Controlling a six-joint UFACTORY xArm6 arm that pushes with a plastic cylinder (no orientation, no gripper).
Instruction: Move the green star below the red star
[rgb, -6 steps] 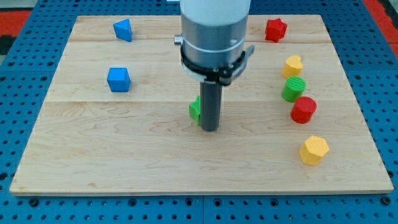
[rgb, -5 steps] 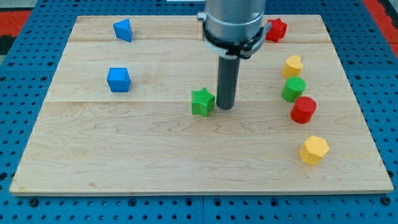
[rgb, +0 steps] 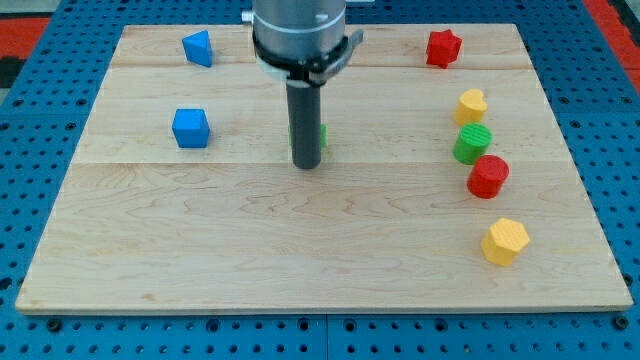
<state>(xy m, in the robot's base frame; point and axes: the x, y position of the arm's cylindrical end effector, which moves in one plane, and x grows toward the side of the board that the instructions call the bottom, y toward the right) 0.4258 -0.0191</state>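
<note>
The green star (rgb: 320, 133) lies near the middle of the wooden board, mostly hidden behind the rod; only thin green edges show at the rod's left and right sides. My tip (rgb: 306, 165) rests on the board just in front of the star, toward the view's bottom. The red star (rgb: 443, 48) sits at the view's top right, far to the right of the green star and a little higher.
A yellow block (rgb: 471, 105), a green cylinder (rgb: 472, 143), a red cylinder (rgb: 488, 176) and a yellow hexagon (rgb: 504, 241) stand in a column at the right. Two blue blocks (rgb: 198, 47) (rgb: 190, 128) lie at the left.
The green star has moved up the view from about the board's centre. My tip has moved left from the star's right side and now stands in front of it, covering most of it.
</note>
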